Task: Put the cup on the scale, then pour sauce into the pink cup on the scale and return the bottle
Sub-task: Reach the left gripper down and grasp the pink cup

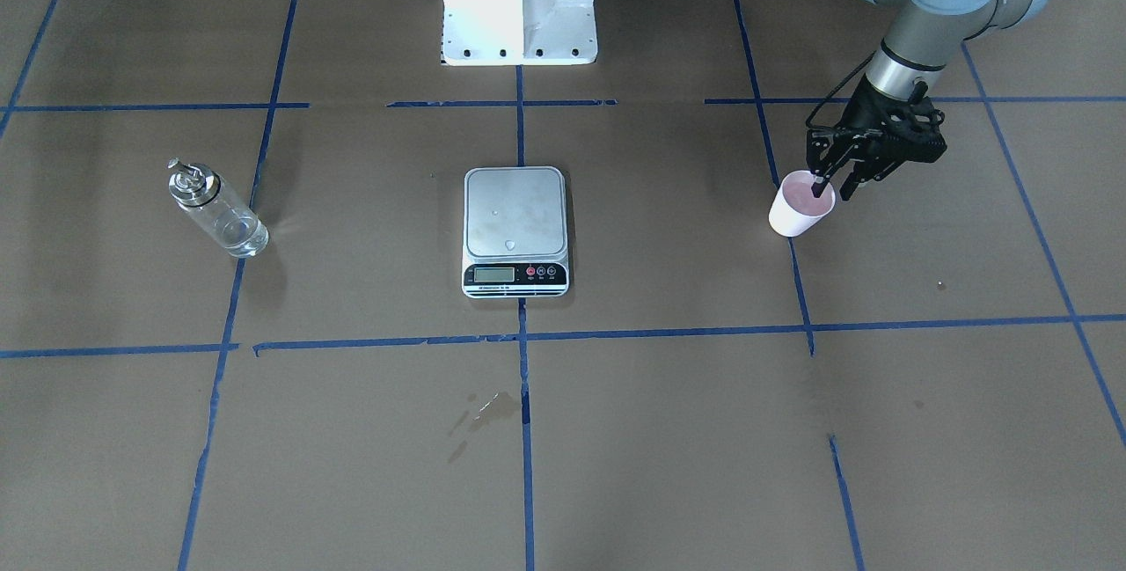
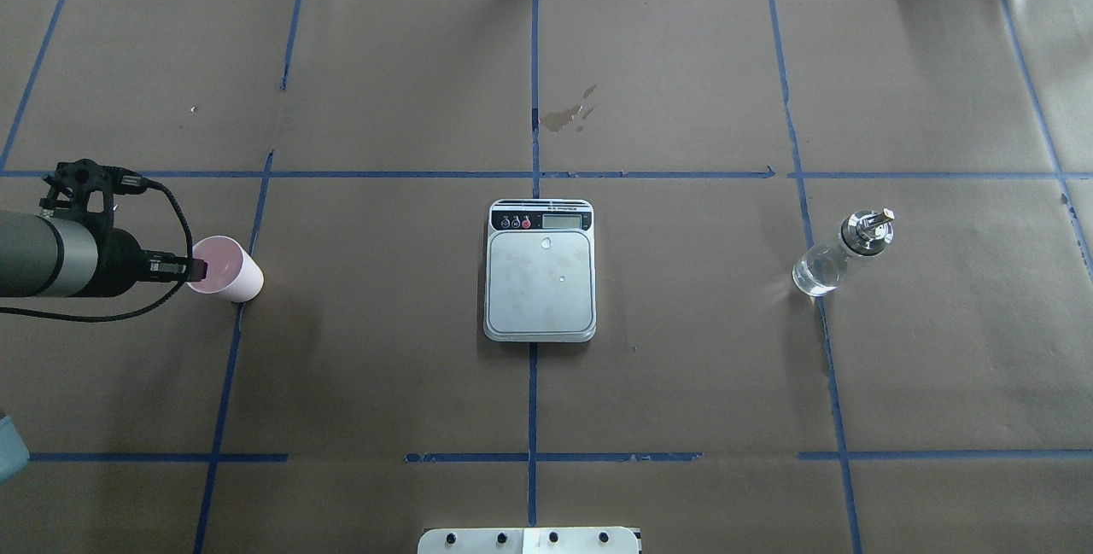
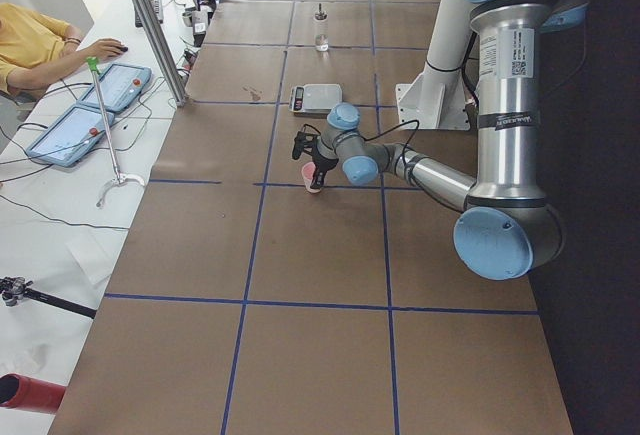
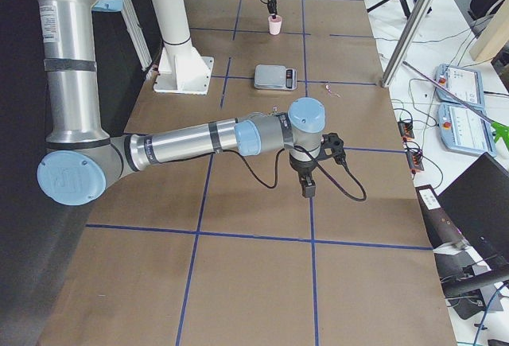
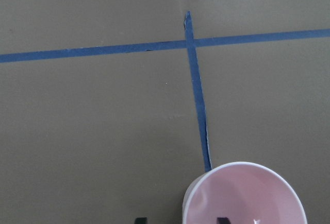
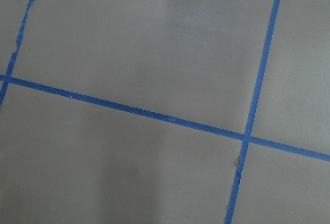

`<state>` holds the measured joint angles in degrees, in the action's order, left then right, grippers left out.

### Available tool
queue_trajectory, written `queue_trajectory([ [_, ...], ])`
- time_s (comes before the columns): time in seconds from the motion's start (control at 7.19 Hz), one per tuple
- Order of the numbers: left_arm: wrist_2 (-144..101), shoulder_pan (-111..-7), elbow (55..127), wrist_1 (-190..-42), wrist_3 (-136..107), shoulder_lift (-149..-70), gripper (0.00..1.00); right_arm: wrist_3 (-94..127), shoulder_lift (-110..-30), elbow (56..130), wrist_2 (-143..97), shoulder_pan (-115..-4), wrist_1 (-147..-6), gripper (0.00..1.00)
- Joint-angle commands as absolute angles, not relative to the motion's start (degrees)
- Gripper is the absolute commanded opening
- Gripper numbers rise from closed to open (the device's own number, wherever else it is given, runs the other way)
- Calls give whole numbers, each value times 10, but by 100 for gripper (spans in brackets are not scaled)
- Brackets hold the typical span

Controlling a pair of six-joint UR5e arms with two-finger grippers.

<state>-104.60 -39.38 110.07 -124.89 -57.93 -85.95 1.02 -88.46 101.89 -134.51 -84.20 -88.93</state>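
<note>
The cup (image 1: pixel 799 210) (image 2: pixel 226 268), white outside and pink inside, stands upright on the brown paper on my left side, well away from the scale (image 1: pixel 515 215) (image 2: pixel 540 285) at the table's middle. My left gripper (image 1: pixel 833 191) (image 5: pixel 180 220) is closing and straddles the cup's (image 5: pixel 247 198) rim, one finger inside and one outside. The platform of the scale is bare. The bottle (image 1: pixel 215 210) (image 2: pixel 841 255) with its silver pourer cap stands alone on my right side, and the clear sauce (image 1: pixel 237 235) barely shows in it. My right gripper (image 4: pixel 307 189) hangs low over bare paper; I cannot tell its state.
A wet stain (image 2: pixel 568 114) marks the paper beyond the scale. The white robot base (image 1: pixel 519 8) sits behind the scale. Blue tape lines grid the table. A person (image 3: pixel 30 40) and two tablets (image 3: pixel 95 105) are at a side desk past the far edge.
</note>
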Motion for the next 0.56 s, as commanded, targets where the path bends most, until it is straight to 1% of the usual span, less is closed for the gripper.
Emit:
queue_trajectory([
  [0.0,-1046,-392,1104,-1249,-579,-860,0,10,-889,1021,-1345,-842,-889,100],
  [0.42,-1047,-399,1115,-1245,-576,-860,0,11,-910,1019,-1345,-842,-845,100],
])
